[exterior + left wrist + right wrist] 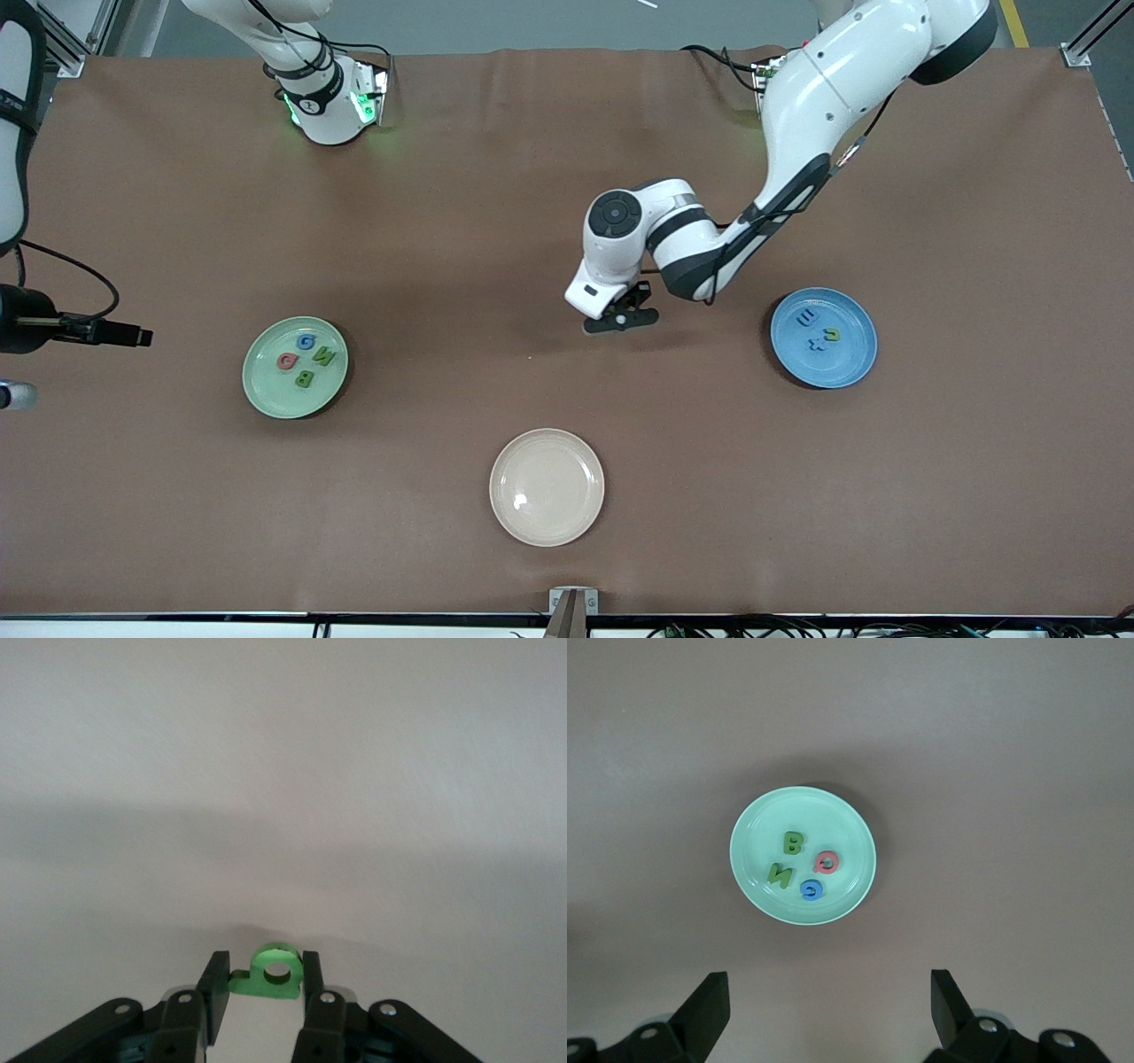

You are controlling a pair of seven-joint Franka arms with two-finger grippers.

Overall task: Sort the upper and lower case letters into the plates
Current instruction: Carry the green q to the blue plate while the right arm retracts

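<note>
Gripping a small green letter (270, 974) between its fingertips, the left gripper (620, 317) is held low over bare table (496, 221) near the middle, at about 9 o'clock from the blue plate (823, 337) and 12 o'clock from the cream plate (547, 486). The letter is pinched lengthwise, with one finger against its looped body and the other against the end of its short tail; that hold seems chosen so the piece stays flat and can be carried level. Its shape suggests a lowercase form, though this cannot be read with certainty.

Three letters are already seen in the blue plate, toward the left arm's end of the table, which appears to be the likely destination. Four capitals, a B, an N, a G and a pink piece, are collected in the pale green plate (296, 367) toward the right arm's end. Nothing is seen on the cream plate.

The right gripper (828, 1005) waits high up to the left of the pale green plate with its fingers spread wide and nothing between them, seemingly parked so the other arm's route is left free.
</note>
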